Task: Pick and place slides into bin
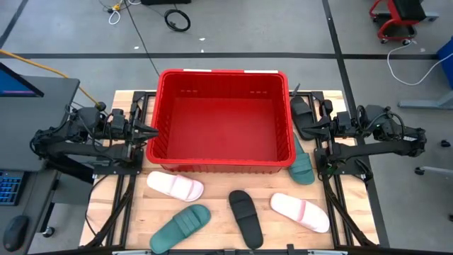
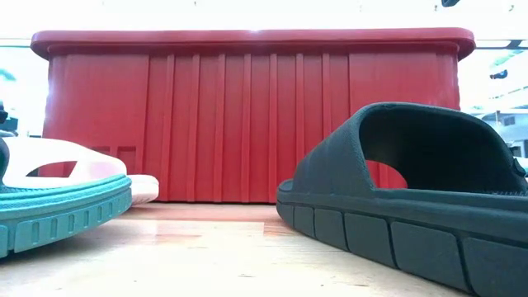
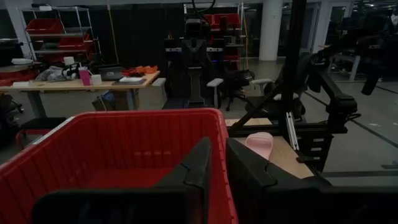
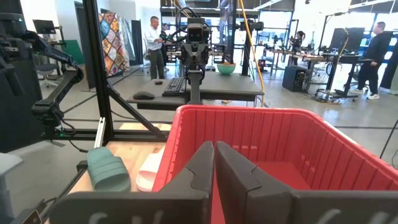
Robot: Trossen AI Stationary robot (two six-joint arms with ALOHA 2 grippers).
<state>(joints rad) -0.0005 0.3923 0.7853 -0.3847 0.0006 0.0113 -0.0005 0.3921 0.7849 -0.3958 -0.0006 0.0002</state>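
The red bin (image 1: 223,120) stands in the middle of the table with nothing in it. Four slides lie on their soles on the table near of the bin: a pale pink one (image 1: 175,186), a dark green one (image 1: 180,227), a black one (image 1: 245,217) and a second pale pink one (image 1: 299,212). A second dark green slide (image 1: 302,166) lies by the bin's right near corner. A second black slide (image 1: 301,113) lies by the bin's right wall, partly under my right arm. My left gripper (image 1: 152,132) is slightly open at the bin's left rim. My right gripper (image 1: 301,126) is shut at the right rim.
The bin's wall (image 2: 247,115) fills the low view, with the black slide (image 2: 412,190) and the green slide (image 2: 58,210) close in front. The arms' frames stand at the table's left and right edges. People stand in the room beyond (image 4: 155,37).
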